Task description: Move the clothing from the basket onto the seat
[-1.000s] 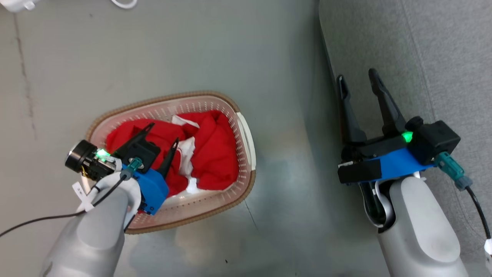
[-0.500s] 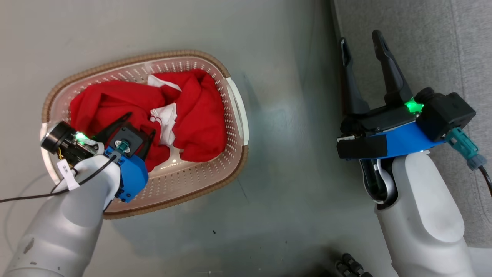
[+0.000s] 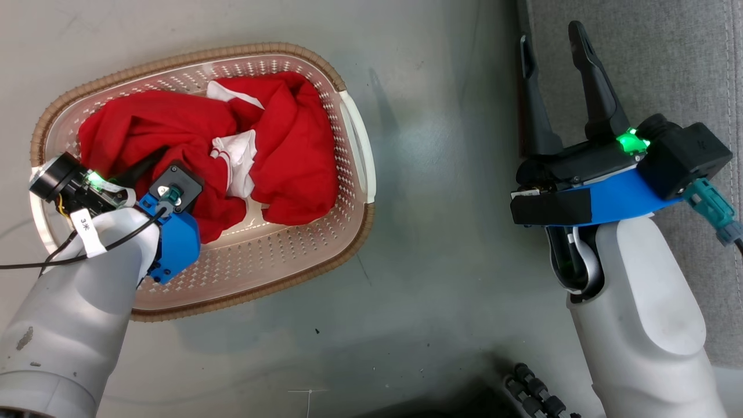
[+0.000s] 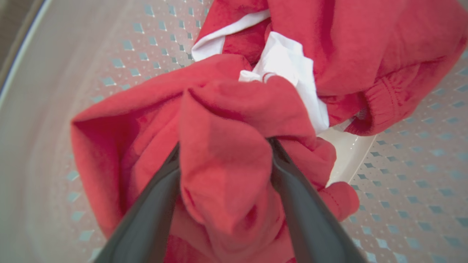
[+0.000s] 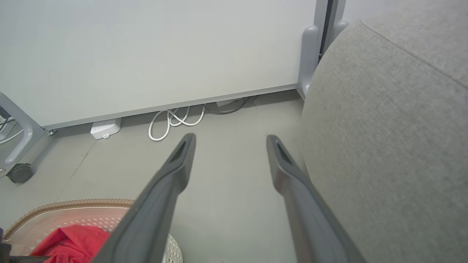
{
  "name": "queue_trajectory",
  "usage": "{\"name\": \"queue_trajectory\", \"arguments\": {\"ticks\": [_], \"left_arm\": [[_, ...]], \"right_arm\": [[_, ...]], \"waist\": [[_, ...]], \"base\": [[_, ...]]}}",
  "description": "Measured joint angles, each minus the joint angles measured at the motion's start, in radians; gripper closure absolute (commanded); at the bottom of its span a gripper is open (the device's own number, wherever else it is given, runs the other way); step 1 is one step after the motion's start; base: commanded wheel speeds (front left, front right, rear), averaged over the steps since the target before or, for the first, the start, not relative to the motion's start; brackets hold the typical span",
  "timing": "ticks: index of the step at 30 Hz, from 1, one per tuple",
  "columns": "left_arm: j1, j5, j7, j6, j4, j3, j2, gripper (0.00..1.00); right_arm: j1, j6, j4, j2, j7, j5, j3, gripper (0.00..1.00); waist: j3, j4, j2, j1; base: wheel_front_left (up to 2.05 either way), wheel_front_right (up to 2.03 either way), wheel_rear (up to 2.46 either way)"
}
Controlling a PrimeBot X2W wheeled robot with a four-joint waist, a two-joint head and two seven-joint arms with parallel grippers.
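The left arm comes in from 7 o'clock of the head view and dips steeply into the basket (image 3: 359, 145). There the left tool (image 4: 225, 153) is sunk in the clothing (image 3: 290, 157). Its two fingers (image 4: 153, 212) are spread wide, with a thick fold of red cloth standing between them, and they are not pinched together. The right arm rises from 5 o'clock. The right tool (image 3: 551, 35) points toward 12 o'clock, its fingers well apart and empty, over the floor (image 3: 435, 203) just beside the edge of the seat (image 3: 638, 58). There is one basket, at 10 o'clock, and one seat, at 1 o'clock. All the clothing lies bunched inside the basket, red with white trim, and I cannot tell how many garments make up the heap. One white tag (image 3: 84, 229) hangs on the left wrist; it shows a "3", and the mark after it is shaped like a star.
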Motion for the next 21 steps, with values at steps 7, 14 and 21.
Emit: {"name": "queue_trajectory", "arguments": {"ticks": [7,14,21], "left_arm": [[-0.019,0.000,0.000,0.001,0.016,-0.022,-0.009,1.00],[-0.011,-0.038,-0.004,0.002,0.018,-0.018,-0.028,1.00],[0.039,-0.089,-0.004,0.000,-0.106,-0.005,-0.058,1.00]], "right_arm": [[-0.003,0.000,0.002,0.000,0.000,0.003,0.001,0.00],[-0.008,0.000,0.015,0.000,0.000,0.002,-0.001,0.00],[0.012,0.000,0.032,0.000,0.000,-0.022,-0.021,0.00]], "waist": [[0.003,0.006,0.0000,-0.0001],[-0.025,0.015,0.0000,-0.0001],[-0.082,0.037,0.0000,-0.0001]], "base": [[0.00,0.00,0.00],[0.00,0.00,0.00],[0.00,0.00,0.00]]}}
